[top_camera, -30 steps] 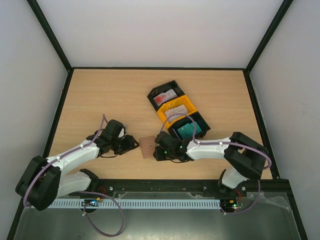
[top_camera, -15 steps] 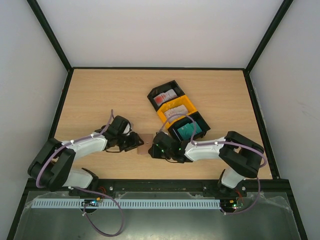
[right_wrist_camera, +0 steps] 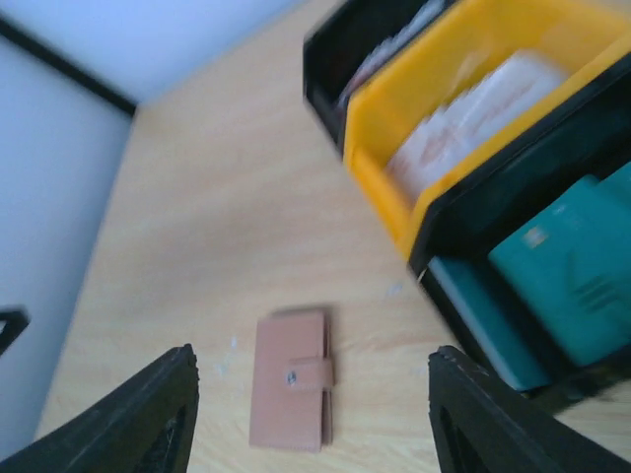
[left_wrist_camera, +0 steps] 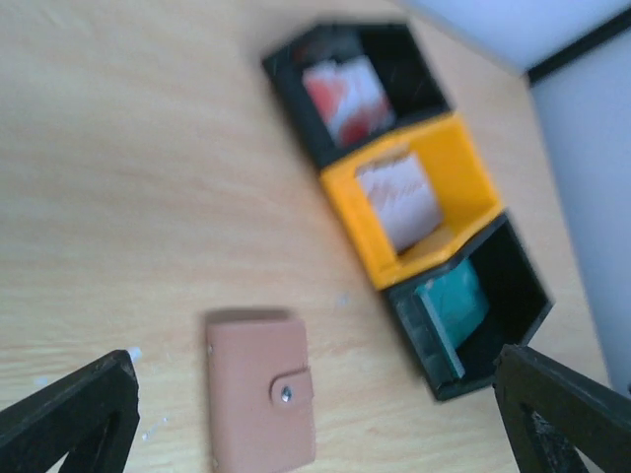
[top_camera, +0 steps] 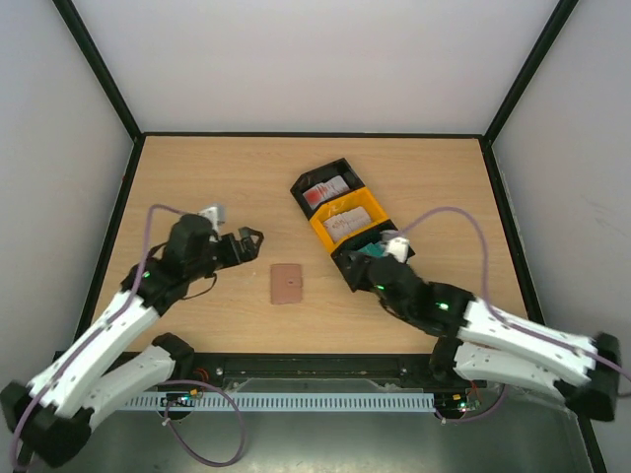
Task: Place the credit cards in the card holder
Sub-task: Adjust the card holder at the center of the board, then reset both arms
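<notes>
- The card holder [top_camera: 287, 283] lies flat on the table [top_camera: 197, 177] toward 6 o'clock, its snap tab fastened. It likely needs opening first.
- The left gripper [top_camera: 248, 239] hangs at the holder's 10 o'clock, fingers spread wide and holding nothing.
- The right gripper [top_camera: 367, 262] is at the holder's 2 o'clock, also wide and empty. It sits by the near black tray [left_wrist_camera: 527, 266] of teal cards [left_wrist_camera: 452, 305], probably to pick one.
- Toward 11 o'clock, the yellow tray [left_wrist_camera: 473, 168] holds beige cards [left_wrist_camera: 399, 192].
- Beyond it, the far black tray [left_wrist_camera: 419, 69] holds white-and-red cards [left_wrist_camera: 345, 94].

1. Overhead view: bright, even, diffuse light. The tabletop [top_camera: 217, 187] looks matte, its shadows faint and soft, and focus is sharp.
2. Both wrist views are motion-blurred: the card holder [left_wrist_camera: 260, 389] and trays [left_wrist_camera: 353, 222] have smeared edges.
</notes>
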You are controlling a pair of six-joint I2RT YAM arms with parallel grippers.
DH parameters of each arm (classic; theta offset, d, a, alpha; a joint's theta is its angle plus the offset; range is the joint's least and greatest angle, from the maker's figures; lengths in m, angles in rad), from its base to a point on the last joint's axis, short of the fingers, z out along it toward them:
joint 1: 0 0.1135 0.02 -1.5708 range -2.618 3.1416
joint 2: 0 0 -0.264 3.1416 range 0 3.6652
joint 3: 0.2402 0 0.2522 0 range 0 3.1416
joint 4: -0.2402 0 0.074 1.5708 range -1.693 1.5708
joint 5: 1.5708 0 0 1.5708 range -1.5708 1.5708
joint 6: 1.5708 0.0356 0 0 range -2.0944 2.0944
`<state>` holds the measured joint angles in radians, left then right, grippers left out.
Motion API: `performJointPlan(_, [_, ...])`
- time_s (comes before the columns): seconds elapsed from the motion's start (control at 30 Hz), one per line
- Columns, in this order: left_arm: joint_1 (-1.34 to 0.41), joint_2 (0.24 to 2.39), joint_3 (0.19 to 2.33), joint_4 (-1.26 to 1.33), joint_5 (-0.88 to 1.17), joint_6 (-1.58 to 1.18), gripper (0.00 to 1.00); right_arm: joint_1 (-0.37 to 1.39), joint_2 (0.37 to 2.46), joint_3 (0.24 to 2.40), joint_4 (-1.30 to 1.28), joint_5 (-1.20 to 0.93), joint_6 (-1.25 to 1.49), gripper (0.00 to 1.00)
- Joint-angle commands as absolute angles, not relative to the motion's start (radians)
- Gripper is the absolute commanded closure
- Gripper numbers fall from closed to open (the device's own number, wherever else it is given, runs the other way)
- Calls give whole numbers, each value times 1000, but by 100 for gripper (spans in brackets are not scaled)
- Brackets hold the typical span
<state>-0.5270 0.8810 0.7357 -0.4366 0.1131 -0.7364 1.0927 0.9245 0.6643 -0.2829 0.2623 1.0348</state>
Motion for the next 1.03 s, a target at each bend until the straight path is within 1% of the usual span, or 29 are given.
performJointPlan(0.0, [-520, 684, 814, -641, -131, -689, 0, 1096, 647, 717, -629, 580, 1041, 34])
performJointPlan(0.07, [-520, 605, 842, -672, -184, -672, 0, 1097, 539, 761, -694, 635, 1029, 29])
performJointPlan(0.17, [-520, 514, 889, -702, -242, -634, 0, 1095, 448, 841, -762, 688, 994, 24])
performJointPlan(0.27, [-520, 452, 950, -734, -294, -588, 0, 1096, 444, 922, -831, 723, 955, 19])
performJointPlan(0.43, [-519, 414, 1058, -791, -369, -530, 0, 1096, 459, 1021, -910, 773, 913, 0])
performJointPlan(0.47, [-518, 411, 1082, -801, -385, -523, 0, 1096, 462, 1033, -920, 784, 907, 2])
performJointPlan(0.7, [-520, 386, 1171, -842, -429, -481, 0, 1096, 457, 1099, -979, 846, 901, 2])
performJointPlan(1.0, [-520, 368, 1173, -857, -460, -486, 0, 1095, 452, 1120, -1015, 876, 915, 2])
